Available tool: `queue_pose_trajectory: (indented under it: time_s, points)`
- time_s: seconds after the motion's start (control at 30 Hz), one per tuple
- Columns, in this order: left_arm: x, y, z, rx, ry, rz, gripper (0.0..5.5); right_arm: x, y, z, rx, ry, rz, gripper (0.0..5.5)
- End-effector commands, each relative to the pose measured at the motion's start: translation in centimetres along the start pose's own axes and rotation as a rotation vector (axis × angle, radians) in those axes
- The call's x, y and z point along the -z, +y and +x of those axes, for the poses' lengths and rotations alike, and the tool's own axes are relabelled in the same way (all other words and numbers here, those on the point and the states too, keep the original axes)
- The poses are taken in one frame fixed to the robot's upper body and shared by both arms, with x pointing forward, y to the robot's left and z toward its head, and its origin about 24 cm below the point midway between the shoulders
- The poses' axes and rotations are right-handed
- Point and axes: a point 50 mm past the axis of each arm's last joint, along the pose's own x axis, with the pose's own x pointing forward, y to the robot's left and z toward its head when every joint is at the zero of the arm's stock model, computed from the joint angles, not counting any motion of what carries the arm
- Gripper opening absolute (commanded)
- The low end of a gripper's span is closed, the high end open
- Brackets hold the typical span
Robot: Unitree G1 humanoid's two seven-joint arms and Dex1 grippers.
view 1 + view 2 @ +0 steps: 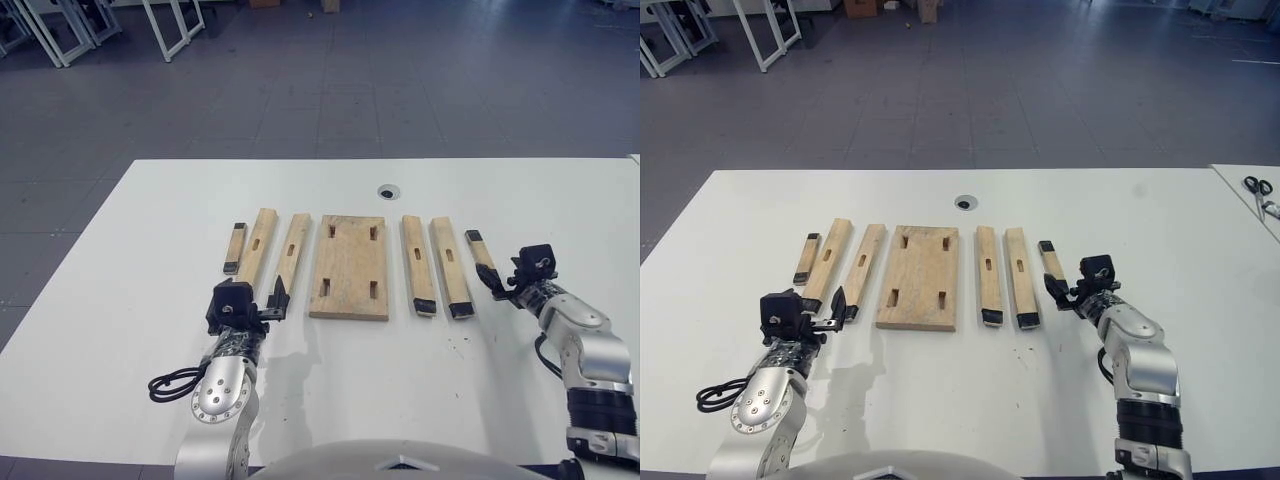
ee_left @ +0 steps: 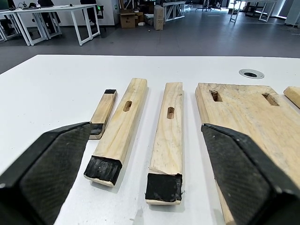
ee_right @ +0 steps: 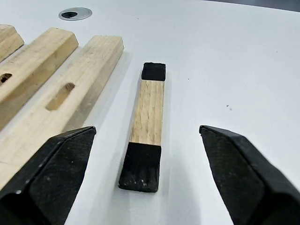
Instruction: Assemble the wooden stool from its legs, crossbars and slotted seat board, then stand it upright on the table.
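Silver forearm casings (image 1: 222,395) and black fingers (image 2: 51,173) are fitted; a black cable (image 1: 170,384) is looped at the left casing's 9 o'clock.

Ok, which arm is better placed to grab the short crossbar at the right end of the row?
Right. The right tool is open and lined up on that crossbar's near end; the left tool sits left of the seat board, by the left-side legs.
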Motion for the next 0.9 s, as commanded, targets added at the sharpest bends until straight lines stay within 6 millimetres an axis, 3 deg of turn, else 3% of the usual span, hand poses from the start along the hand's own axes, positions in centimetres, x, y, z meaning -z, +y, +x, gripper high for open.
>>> queue_pose_trajectory:
  time_s: [0.03,0.1,0.17,0.47,0.63,0.73,0.83,0.87,0.9]
  points:
    - [0.1,0.0,0.2,-0.005,0.010,0.014,4.29,2.4,0.4,0.9,-0.032,0.089,-0.006,4.08]
    - [0.1,0.1,0.2,-0.004,0.009,0.015,4.29,4.2,0.7,1.4,-0.033,0.150,0.012,4.08]
    - [0.0,0.1,0.2,-0.002,0.009,0.013,4.29,5.1,1.1,1.7,-0.030,0.176,0.034,3.74]
    - [-0.1,0.1,0.2,-0.010,0.009,0.007,4.29,7.5,1.0,1.1,0.009,0.251,0.093,2.16]
    - [0.1,0.1,0.3,-0.003,0.021,-0.002,4.29,7.5,1.1,1.0,0.031,0.240,0.083,1.35]
    - [0.5,0.6,1.7,0.061,0.048,-0.021,4.29,4.8,-0.1,1.1,0.095,0.136,0.036,1.28]
    - [-0.8,-0.1,4.7,0.350,0.088,-0.203,4.29,-2.6,-1.1,0.9,0.189,-0.121,-0.087,1.28]
    - [-1.5,-0.6,5.3,0.462,0.108,-0.295,4.29,-5.1,-0.4,0.8,0.179,-0.213,-0.127,1.28]
    - [-2.3,-1.2,5.7,0.599,0.133,-0.440,4.29,-7.3,1.8,0.8,0.110,-0.304,-0.170,1.28]
